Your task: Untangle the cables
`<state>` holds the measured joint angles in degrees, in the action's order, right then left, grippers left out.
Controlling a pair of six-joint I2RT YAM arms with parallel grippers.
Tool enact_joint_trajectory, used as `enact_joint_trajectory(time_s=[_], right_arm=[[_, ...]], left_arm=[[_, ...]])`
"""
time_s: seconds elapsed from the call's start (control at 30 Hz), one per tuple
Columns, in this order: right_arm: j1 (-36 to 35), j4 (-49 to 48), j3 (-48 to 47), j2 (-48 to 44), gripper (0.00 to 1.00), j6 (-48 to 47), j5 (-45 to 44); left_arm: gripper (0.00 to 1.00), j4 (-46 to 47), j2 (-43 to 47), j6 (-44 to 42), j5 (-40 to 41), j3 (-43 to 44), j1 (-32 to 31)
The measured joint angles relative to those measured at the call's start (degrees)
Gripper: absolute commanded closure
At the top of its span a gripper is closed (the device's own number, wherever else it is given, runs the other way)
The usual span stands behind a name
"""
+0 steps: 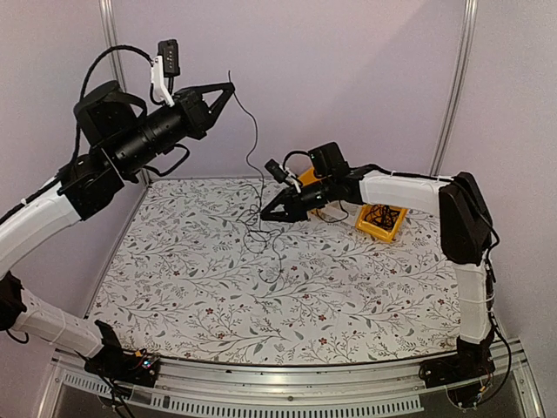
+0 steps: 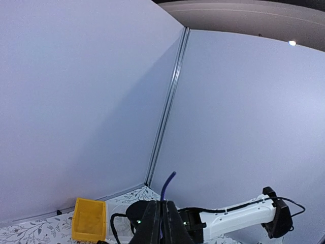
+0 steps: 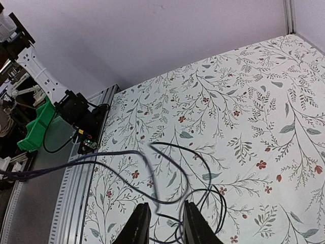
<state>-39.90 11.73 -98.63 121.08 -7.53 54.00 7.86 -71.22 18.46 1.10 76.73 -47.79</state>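
Note:
My left gripper point(image 1: 231, 86) is raised high at the back left and is shut on a thin black cable point(image 1: 255, 139). The cable hangs down from it to loose loops point(image 1: 264, 246) in the air above the flowered table. In the left wrist view the cable's end point(image 2: 169, 184) sticks up out of the closed gripper point(image 2: 163, 216). My right gripper point(image 1: 264, 214) is well above the table where the hanging cable meets the loops. In the right wrist view it point(image 3: 166, 226) is open, with cable loops point(image 3: 203, 175) hanging in front of and between its fingers.
A yellow bin point(image 1: 393, 232) at the back right holds another black cable clump point(image 1: 380, 214). A second yellow bin point(image 1: 306, 178) shows partly behind the right wrist, and a yellow bin point(image 2: 89, 218) shows in the left wrist view. A green bin point(image 3: 38, 124) sits beyond the table's metal rail point(image 3: 76, 198).

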Motion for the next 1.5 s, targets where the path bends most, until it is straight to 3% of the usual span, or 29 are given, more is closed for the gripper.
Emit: enact_joint_trajectory(time_s=[0.17, 0.3, 0.37, 0.47, 0.77, 0.93, 1.03, 1.3, 1.5], right_arm=[[-0.87, -0.44, -6.1, 8.31, 0.81, 2.99, 1.9], [-1.36, 0.07, -6.05, 12.98, 0.78, 4.55, 2.73], [-1.46, 0.81, -4.2, 13.38, 0.73, 4.42, 2.54], [-1.46, 1.22, -0.28, 11.98, 0.57, 2.75, 1.4], [-1.46, 1.49, 18.4, -9.14, 0.28, -8.7, -1.84], [-1.46, -2.16, 24.87, -20.87, 0.21, -12.48, -0.39], [-1.68, -4.37, 25.86, -23.02, 0.19, -12.17, 0.59], [-4.17, -7.78, 25.53, -18.62, 0.16, -9.18, -0.2], [-7.96, -7.58, 18.27, -10.25, 0.1, -5.29, -10.01]], left_arm=[[1.0, -2.49, 0.85, -0.04, 0.92, 5.11, -0.98], [1.0, -3.48, 1.57, -0.07, 1.36, 7.5, -1.2], [1.0, -4.04, 2.27, -0.04, 1.99, 7.5, -1.25], [1.0, -4.28, 2.73, -0.04, 2.84, 7.23, -1.25], [1.0, -4.61, 3.06, 0.46, 4.35, 3.3, -1.36], [1.0, -4.55, 3.04, 1.27, 4.35, 1.84, -1.51], [1.0, -4.33, 2.86, 1.57, 4.35, 1.16, -1.64], [1.0, -3.87, 2.19, 1.77, 4.66, 1.11, -2.05], [1.0, -3.63, 1.2, 1.77, 4.79, 2.73, -2.91]])
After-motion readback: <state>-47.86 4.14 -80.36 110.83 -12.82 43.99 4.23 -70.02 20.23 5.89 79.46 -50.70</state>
